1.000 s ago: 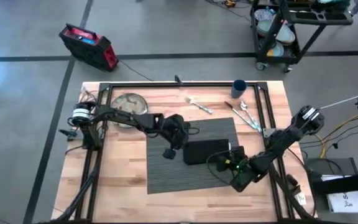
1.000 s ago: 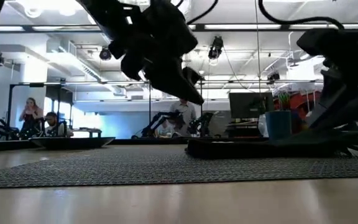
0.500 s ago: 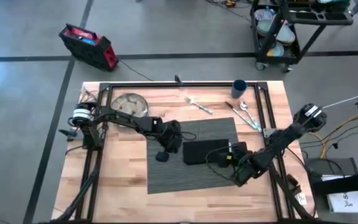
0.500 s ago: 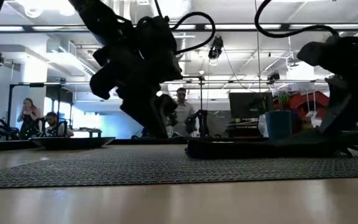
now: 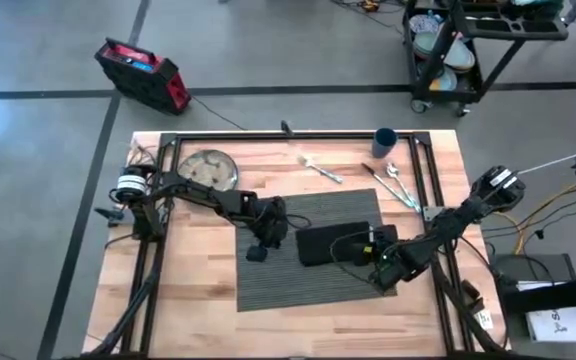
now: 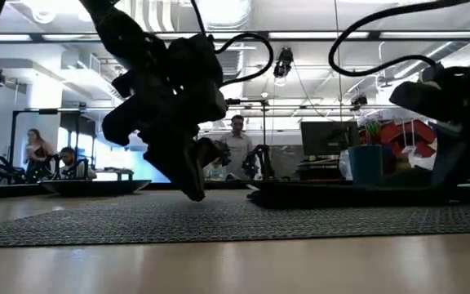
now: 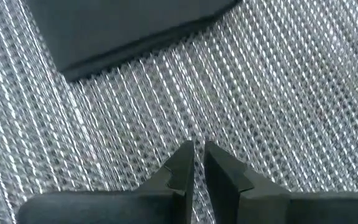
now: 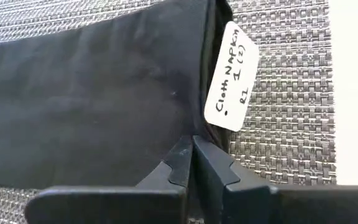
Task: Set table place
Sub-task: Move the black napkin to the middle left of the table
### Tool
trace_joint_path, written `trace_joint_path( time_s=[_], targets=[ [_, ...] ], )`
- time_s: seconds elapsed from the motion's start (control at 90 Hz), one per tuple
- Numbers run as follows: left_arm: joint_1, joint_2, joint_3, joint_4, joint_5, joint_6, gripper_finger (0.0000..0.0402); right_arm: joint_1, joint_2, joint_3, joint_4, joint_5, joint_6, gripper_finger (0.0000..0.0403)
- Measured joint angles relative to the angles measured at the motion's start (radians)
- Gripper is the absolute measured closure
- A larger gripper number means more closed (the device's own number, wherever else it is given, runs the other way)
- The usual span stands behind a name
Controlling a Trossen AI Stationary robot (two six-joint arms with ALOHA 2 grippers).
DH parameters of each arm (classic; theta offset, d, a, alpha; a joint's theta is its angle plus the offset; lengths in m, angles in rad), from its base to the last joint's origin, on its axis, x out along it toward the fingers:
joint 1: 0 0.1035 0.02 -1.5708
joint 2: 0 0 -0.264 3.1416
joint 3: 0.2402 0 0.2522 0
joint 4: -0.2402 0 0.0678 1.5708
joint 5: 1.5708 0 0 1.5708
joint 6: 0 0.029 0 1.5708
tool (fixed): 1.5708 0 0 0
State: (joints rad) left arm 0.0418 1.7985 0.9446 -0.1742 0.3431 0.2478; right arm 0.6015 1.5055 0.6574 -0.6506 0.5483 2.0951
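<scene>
Near edge of the table point(image 5: 198, 290): bare planks, then the dark grey ribbed placemat point(image 5: 278, 285) spread across the mid-table.

On the mat, the black cloth napkin point(image 5: 330, 243) lies folded, toward the mat's right half. R wrist view shows a white handwritten tag point(image 8: 230, 76) on the napkin's edge, lying partly over the mat weave.

Right gripper point(image 5: 376, 247) is down at the napkin's right end, fingers clenched together with almost no gap; its tips point(image 8: 191, 158) sit over the black cloth. Can't tell if any fabric is pinched between them.

Left gripper point(image 5: 259, 246) is low over the mat, just left of the napkin & apart from it. Its fingers point(image 7: 182, 163) are nearly closed w/ a thin slit between, holding nothing, pointing at bare mat weave; napkin corner shows ahead of it in the L wrist view. Low view: this gripper's tip reaches down to about mat level.

Farther back on the table: round silvery plate point(image 5: 207, 167) at far left, beside the left arm's base. Fork point(image 5: 319, 168) lies beyond the mat's far edge, mid-table. Knife point(image 5: 388, 186) & spoon point(image 5: 396, 178) lie together at far right, off the mat. Dark blue cup point(image 5: 385, 141) stands at the far rail.

Beyond the table: red case point(image 5: 140, 75) on the floor, cart point(image 5: 468, 45) w/ dishes at the far right. Low view shows people point(image 6: 237, 147) in the room behind.
</scene>
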Motion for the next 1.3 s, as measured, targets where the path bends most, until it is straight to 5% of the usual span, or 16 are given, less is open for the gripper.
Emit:
trace_joint_path(
  time_s=[0.7,1.044,1.3],
  targets=[
    [-0.004,-0.002,-0.055,0.086,0.037,-0.048,0.038,-0.208,-0.027,-0.006,0.021,-0.013,-0.258,0.0403],
    [-0.004,-0.001,-0.057,0.092,0.036,-0.048,0.038,-0.372,-0.033,-0.013,0.336,-0.017,-0.604,0.0403],
    [-0.002,-0.032,0.014,0.075,0.022,-0.038,0.038,-0.327,-0.22,0.003,0.316,0.115,-0.687,0.0403]
  ],
)
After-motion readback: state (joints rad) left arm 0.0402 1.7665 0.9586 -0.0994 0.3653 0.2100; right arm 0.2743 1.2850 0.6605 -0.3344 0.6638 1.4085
